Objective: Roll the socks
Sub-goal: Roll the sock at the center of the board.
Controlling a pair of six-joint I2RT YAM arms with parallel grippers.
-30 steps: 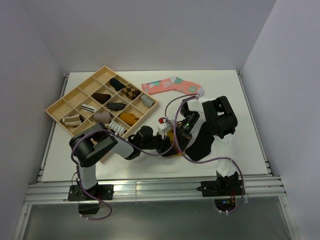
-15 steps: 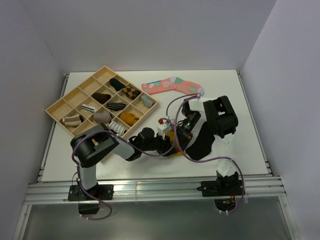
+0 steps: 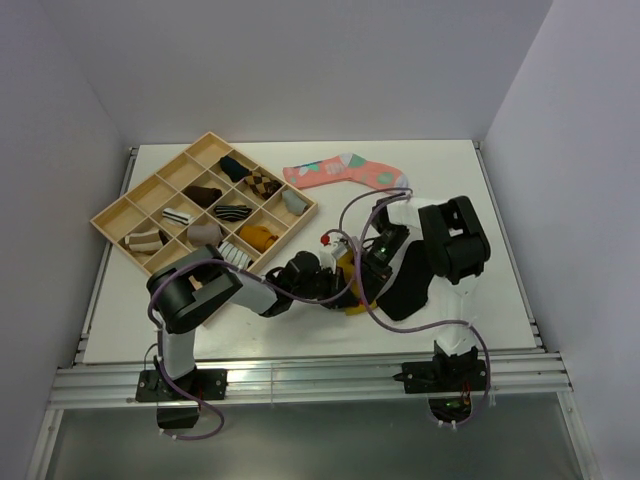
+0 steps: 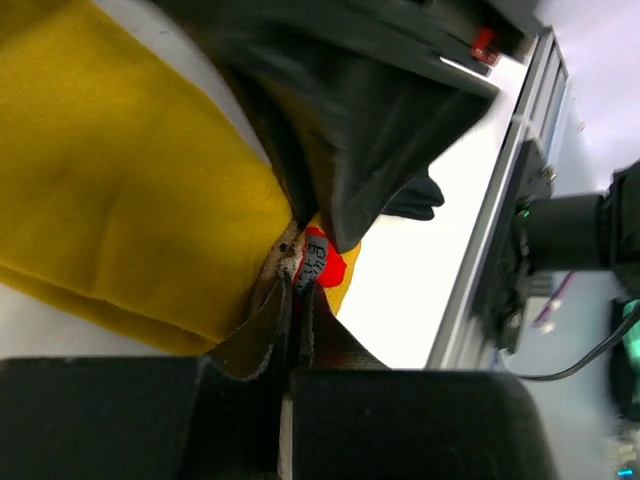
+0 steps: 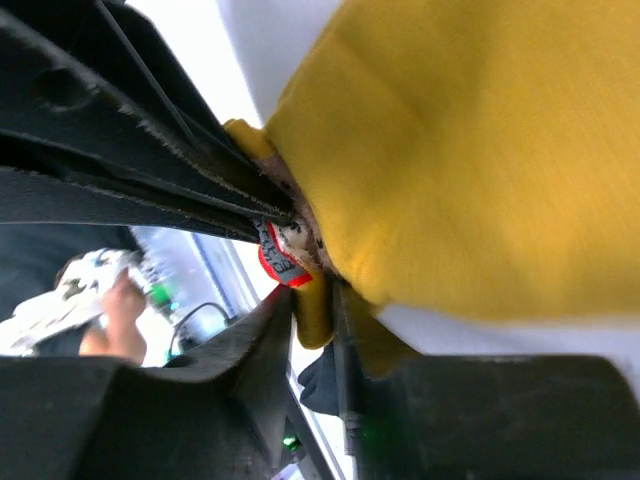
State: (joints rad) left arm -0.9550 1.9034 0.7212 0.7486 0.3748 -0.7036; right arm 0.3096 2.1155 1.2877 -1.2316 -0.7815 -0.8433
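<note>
over socks (image 3: pixel 405 290), left claw (image 4: pixel 297 292) rightward

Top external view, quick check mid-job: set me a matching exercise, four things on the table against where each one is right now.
Things:
1. mustard-yellow sock
2. black sock
3. pink patterned sock
4. wooden tray

Places:
A. lying flat at the far middle of the table
B. far left, holding sock bundles
C. pinched by the left gripper
D. near right, beside the yellow one

Pairs: 1-C, 2-D, 3-A, 4-B.
</note>
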